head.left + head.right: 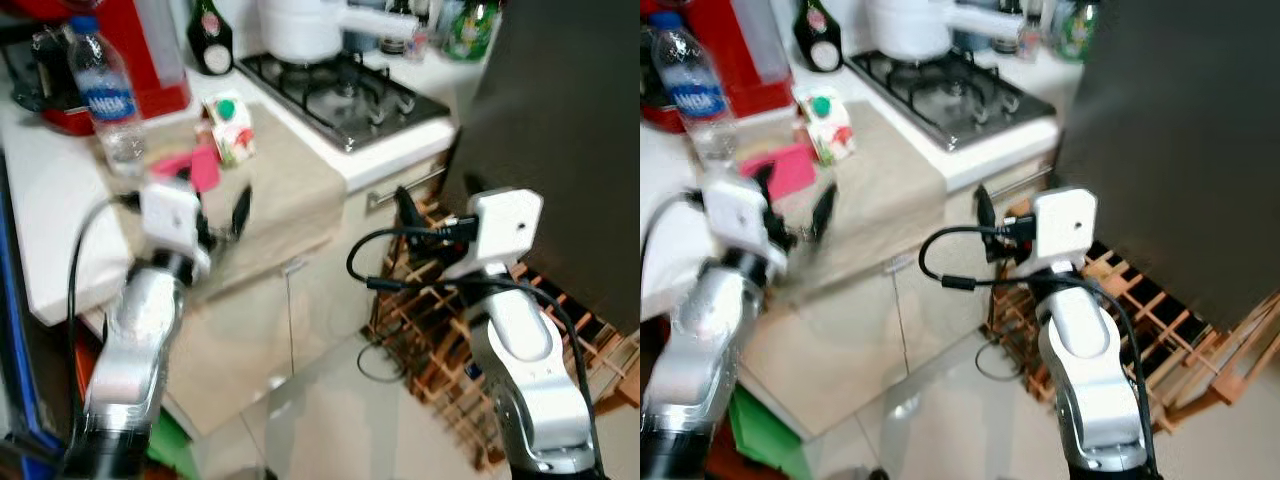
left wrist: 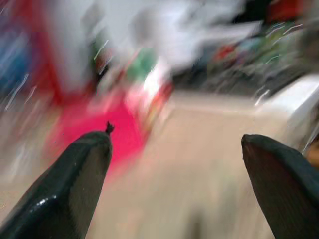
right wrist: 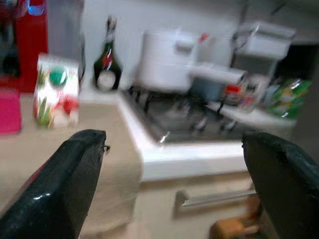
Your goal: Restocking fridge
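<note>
Left end effector: the left end effector (image 1: 222, 215) hung over the near edge of the beige-topped bench (image 1: 290, 180), its two black fingers spread wide and pinching nothing.
Right end effector: the right end effector (image 1: 985, 222) sat off the bench's right-hand end, in front of the wooden lattice wine rack (image 1: 1120, 300) on the floor; its fingers stood wide apart in its wrist view, empty.
Task's thing: a small white juice carton with a green cap and red-and-green fruit print (image 1: 230, 128) stood upright on the bench, further in from the near edge, toward the back.
Direction: the carton lay straight ahead of the left end effector and a little beyond it, near but apart; the left wrist view showed it, blurred, between and past the fingertips.
Long axis: vertical, so a side-on pinch across its narrow width looked the fitting approach.
Nearer arm: the left, clearly; the right was well apart, beyond the bench's end.
Beside the carton: a pink box-shaped case lay just beside it, toward the left end effector.
Further back: a clear plastic water bottle with a blue label (image 1: 105, 95) stood by the bench's left edge, and a dark green glass bottle (image 1: 210, 40) by the back edge.
Far right corner: a steel gas hob (image 1: 340, 95) with a white pot (image 1: 300, 25) on it.
Fridge: the tall dark panel (image 1: 560, 130) on the right was probably its closed door.
</note>
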`<state>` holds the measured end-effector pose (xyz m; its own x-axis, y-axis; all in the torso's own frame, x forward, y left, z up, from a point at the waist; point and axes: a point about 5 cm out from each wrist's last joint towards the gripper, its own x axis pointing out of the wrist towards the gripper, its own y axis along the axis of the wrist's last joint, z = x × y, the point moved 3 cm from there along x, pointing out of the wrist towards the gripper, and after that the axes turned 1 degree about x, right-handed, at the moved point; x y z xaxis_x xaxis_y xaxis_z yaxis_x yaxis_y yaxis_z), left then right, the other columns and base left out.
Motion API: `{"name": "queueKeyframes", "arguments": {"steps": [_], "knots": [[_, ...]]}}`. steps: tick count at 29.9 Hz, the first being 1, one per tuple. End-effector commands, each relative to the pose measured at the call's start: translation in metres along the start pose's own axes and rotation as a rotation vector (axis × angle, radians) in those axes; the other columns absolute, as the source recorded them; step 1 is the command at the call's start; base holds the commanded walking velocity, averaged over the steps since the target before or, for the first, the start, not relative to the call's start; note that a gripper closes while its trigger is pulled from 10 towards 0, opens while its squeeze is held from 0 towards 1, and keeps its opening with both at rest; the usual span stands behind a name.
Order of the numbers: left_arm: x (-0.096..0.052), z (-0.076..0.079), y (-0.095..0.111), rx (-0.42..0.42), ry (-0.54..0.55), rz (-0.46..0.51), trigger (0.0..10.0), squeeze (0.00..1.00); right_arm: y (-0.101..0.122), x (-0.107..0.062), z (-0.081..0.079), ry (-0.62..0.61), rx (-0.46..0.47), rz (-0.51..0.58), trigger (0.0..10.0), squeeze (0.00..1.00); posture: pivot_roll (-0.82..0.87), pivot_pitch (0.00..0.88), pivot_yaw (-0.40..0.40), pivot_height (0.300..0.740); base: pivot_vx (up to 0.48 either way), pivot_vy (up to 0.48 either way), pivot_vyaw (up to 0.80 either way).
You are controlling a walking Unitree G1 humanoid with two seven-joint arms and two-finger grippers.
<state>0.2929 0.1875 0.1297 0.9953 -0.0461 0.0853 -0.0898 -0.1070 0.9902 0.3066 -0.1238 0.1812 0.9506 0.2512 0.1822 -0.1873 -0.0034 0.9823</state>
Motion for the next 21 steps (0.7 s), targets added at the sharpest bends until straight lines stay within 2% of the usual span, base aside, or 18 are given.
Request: {"name": "queueKeyframes", "arguments": {"steps": [1, 3, 6, 7, 10, 14, 18, 21], "knots": [[0.004, -0.007, 0.021, -0.005, 0.073, 0.057, 10.0, 0.0, -0.005, 0.007, 0.004, 0.014, 0.018, -0.018, 10.0, 0.04, 0.08, 0.0, -0.099, 0.74, 0.0, 0.0, 0.74], [0.007, -0.009, 0.03, 0.013, 0.107, 0.07, 10.0, 0.0, -0.01, 0.012, 0.005, 0.03, 0.017, -0.039, 10.0, 0.05, 0.09, 0.0, -0.116, 0.74, 0.0, 0.0, 0.69], [0.023, -0.014, 0.048, 0.058, 0.155, 0.111, 10.0, 0.0, -0.015, 0.026, -0.001, 0.071, 0.041, -0.052, 10.0, 0.07, 0.1, 0.0, -0.127, 0.74, 0.0, 0.0, 0.55], [0.023, -0.014, 0.048, 0.058, 0.155, 0.111, 10.0, 0.0, -0.015, 0.026, -0.001, 0.071, 0.041, -0.052, 10.0, 0.07, 0.1, 0.0, -0.127, 0.74, 0.0, 0.0, 0.53], [0.034, 0.003, 0.057, 0.094, 0.089, 0.133, 10.0, 0.0, -0.015, 0.039, -0.006, 0.094, 0.064, -0.034, 10.0, 0.07, 0.08, 0.0, -0.093, 0.74, 0.0, 0.0, 0.5], [0.039, 0.02, 0.063, 0.099, 0.009, 0.14, 10.0, 0.0, -0.015, 0.041, -0.007, 0.089, 0.062, -0.015, 10.0, 0.07, 0.05, 0.0, -0.062, 0.74, 0.0, 0.0, 0.49], [0.042, 0.03, 0.071, 0.144, -0.031, 0.165, 10.0, 0.0, -0.018, 0.037, -0.003, 0.07, 0.066, -0.006, 10.0, 0.08, 0.05, 0.0, -0.04, 0.74, 0.0, 0.0, 0.48], [0.044, 0.031, 0.073, 0.155, -0.044, 0.167, 10.0, 0.0, -0.02, 0.036, -0.002, 0.055, 0.073, -0.001, 10.0, 0.08, 0.04, 0.0, -0.03, 0.74, 0.0, 0.0, 0.47]]}}
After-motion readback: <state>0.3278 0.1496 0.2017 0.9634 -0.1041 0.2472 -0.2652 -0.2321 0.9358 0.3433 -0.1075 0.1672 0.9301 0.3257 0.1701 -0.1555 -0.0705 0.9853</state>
